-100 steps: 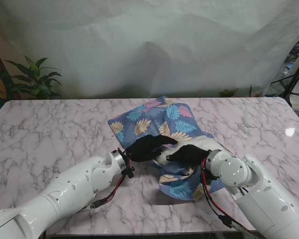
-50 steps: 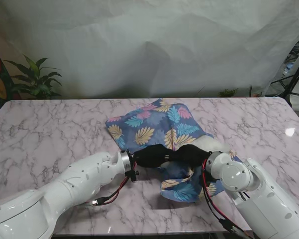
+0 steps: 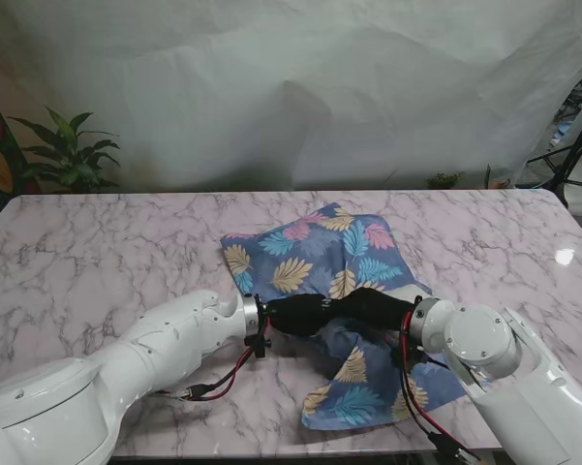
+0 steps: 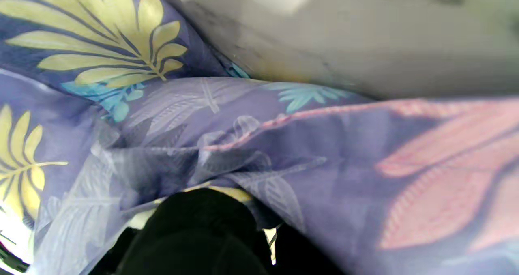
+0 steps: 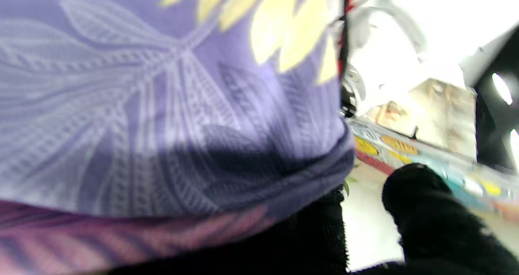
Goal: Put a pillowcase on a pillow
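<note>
Marble table (image 3: 97, 252), pillowcase (image 3: 315, 254) bunched near my edge, right of middle. Left hand (image 3: 295, 314), right hand (image 3: 373, 306) both gripping fabric. Pillow mostly hidden, probably inside; tail of pillowcase left to straighten.

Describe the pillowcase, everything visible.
The pillowcase is thin blue-purple woven fabric printed with yellow, pink and teal leaves. It lies crumpled across the middle of the marble table, one part spread flat farther from me, a loose flap trailing toward the near edge. The black-gloved left hand and right hand meet at its middle, gripping folds. A bit of the white pillow shows just behind the right hand; the cloth covers the rest.
</note>
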Available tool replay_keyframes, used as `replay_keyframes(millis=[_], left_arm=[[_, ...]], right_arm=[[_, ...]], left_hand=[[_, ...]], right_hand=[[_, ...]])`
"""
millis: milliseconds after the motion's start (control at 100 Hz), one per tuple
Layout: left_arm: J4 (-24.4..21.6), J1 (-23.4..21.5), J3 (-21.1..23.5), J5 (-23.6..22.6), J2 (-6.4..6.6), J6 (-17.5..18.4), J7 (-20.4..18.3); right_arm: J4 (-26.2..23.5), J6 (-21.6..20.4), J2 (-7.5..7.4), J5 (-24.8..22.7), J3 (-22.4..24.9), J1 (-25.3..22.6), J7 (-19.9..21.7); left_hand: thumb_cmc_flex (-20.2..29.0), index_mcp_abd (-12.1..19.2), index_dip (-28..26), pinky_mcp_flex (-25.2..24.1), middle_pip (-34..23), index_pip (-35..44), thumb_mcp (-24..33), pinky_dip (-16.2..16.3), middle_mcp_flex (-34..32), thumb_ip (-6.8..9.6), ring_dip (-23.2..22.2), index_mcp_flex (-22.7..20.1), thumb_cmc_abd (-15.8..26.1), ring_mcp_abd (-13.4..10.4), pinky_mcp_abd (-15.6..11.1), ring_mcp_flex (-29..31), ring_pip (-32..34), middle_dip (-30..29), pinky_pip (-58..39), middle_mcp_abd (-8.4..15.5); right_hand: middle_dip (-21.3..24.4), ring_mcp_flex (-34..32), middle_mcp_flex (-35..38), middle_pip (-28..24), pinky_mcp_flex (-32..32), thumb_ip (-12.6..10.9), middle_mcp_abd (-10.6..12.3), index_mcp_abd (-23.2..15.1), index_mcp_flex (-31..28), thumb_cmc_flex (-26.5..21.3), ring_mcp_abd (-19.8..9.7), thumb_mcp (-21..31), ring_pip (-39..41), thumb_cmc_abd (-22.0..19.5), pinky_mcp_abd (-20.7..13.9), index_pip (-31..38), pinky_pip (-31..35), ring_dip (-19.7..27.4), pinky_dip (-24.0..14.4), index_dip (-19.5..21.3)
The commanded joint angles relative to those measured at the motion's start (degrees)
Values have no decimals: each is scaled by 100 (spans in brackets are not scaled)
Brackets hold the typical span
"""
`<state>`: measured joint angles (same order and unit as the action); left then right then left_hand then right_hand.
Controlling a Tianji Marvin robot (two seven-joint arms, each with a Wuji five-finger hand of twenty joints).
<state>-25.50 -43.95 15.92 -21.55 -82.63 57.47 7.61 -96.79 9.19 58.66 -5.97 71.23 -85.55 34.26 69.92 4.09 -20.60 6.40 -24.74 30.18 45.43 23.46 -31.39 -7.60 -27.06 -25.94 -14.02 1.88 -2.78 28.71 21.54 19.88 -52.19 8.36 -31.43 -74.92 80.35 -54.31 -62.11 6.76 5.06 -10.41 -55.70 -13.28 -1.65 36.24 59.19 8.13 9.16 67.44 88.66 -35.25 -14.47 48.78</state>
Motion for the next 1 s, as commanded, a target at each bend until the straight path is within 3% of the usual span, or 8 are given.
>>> replay_keyframes(millis=[0,140,260,390,480,530,730,990], left_arm=[[180,-164,-187,-81,146,54,-343],[249,-133,-149,-33,176,50,-574],[269,-123,-157,10,184,46,-627],[261,-127,-154,19,180,27,-639],[283,-120,-170,32,158,35,-656],[289,-119,-172,60,151,32,-687],[334,-116,-185,54,116,48,-671],[392,-130,-171,40,80,45,-616]], right_arm=[[2,152,5,151,149,-92,26],[-42,900,43,920,449,-345,164],[-71,1679,-17,1303,628,-436,545],[-59,2151,-240,1051,631,-408,1141],[-64,1986,-399,371,604,-408,1521],[-82,1745,-475,-93,597,-417,1729],[-265,910,-674,-1615,605,-408,2451],[-396,145,-724,-2714,693,-375,2914]], left_hand=[[405,102,-137,40,-213,480,171,-201,-303,-198,-104,-465,-412,-72,407,548,351,62,-112,-184],[405,97,-136,28,-194,470,136,-210,-303,-202,-111,-463,-390,-72,398,539,339,69,-104,-188],[405,87,-142,18,-205,478,122,-209,-328,-194,-119,-485,-380,-64,391,533,338,86,-98,-210],[405,85,-152,10,-212,495,109,-207,-344,-190,-127,-507,-366,-67,396,529,339,104,-88,-217],[405,90,-160,8,-216,509,114,-208,-351,-183,-135,-517,-367,-56,389,529,344,114,-80,-221],[405,85,-164,3,-220,515,115,-211,-357,-180,-139,-518,-361,-64,386,534,349,119,-73,-220],[405,78,-172,2,-228,527,123,-203,-382,-170,-153,-523,-358,-55,406,550,363,136,-66,-234],[405,68,-172,-4,-225,521,121,-188,-384,-161,-167,-520,-350,-45,426,556,372,144,-61,-229]], right_hand=[[177,-73,313,505,149,141,292,-1147,-107,-206,44,-177,-291,-154,528,907,-435,162,625,500],[152,-61,330,-44,166,124,46,-713,-31,-473,227,-280,203,-116,913,975,-278,50,747,518],[-251,-48,57,-1055,-54,83,-65,-330,373,-1022,343,-865,1299,-157,1512,1004,712,-383,64,370],[-598,-30,-769,-1230,-181,68,-488,-147,1041,-1022,614,-1241,1741,-297,1759,658,1273,-603,-382,220],[-586,-48,-1234,-499,-264,147,-687,-280,1417,-62,318,-750,1819,-46,1336,71,1455,-620,-649,-99],[-421,-56,-1365,-115,-296,93,-578,-450,1567,287,217,-788,1611,-177,997,-288,1499,-519,-668,-314],[168,-60,-953,920,-328,-224,-282,-742,1162,890,255,-1921,106,-1073,-364,-1021,1270,147,-314,-944],[524,-72,-452,1677,-50,-405,73,-965,736,1091,-37,-2504,-1122,-1817,-319,-1531,174,627,304,-1440]])
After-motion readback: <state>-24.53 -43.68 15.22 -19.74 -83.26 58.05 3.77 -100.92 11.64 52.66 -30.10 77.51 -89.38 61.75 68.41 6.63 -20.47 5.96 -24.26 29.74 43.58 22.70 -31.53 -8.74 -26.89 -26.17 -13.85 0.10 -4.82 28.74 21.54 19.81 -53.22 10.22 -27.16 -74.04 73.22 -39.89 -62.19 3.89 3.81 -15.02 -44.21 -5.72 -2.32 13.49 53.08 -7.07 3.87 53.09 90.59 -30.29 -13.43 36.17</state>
